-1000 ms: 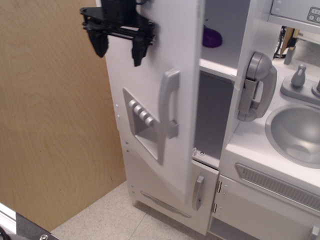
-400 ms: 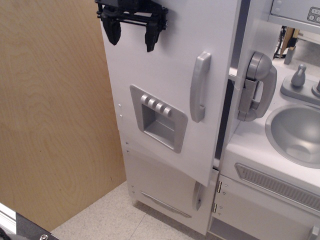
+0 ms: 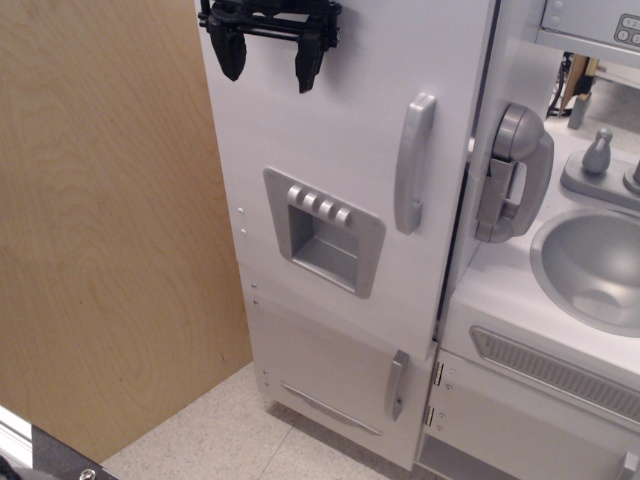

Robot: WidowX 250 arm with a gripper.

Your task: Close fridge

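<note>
Plywood wall panel [image 3: 110, 220] fills the left side, largest thing in view. Next to it the fridge [image 3: 340, 150], centre frame: tall white unit, big door swung nearly flush with the cabinet, only a thin dark gap showing along its right edge. Door carries one grey vertical handle [image 3: 413, 163] and one grey square dispenser panel [image 3: 323, 231] with four buttons [image 3: 320, 204] in a row along its top. Dispenser recess looks empty.

Below it one short white door [image 3: 330, 385] with one small grey handle [image 3: 397, 384], shut.

Right: grey sink counter unit [image 3: 540, 320], one round basin [image 3: 592, 268], nothing visible inside. One grey toy phone [image 3: 515, 172] hangs on the side wall between fridge and sink. Faucet parts [image 3: 603, 160] behind the basin, partly cropped.

Gripper [image 3: 268, 62] at top of frame, black, fingers pointing down, spread apart with nothing between them, in front of the door's upper left area. Contact with the door: can't tell. Arm above is out of frame.

Speckled floor [image 3: 215, 430] at bottom.
</note>
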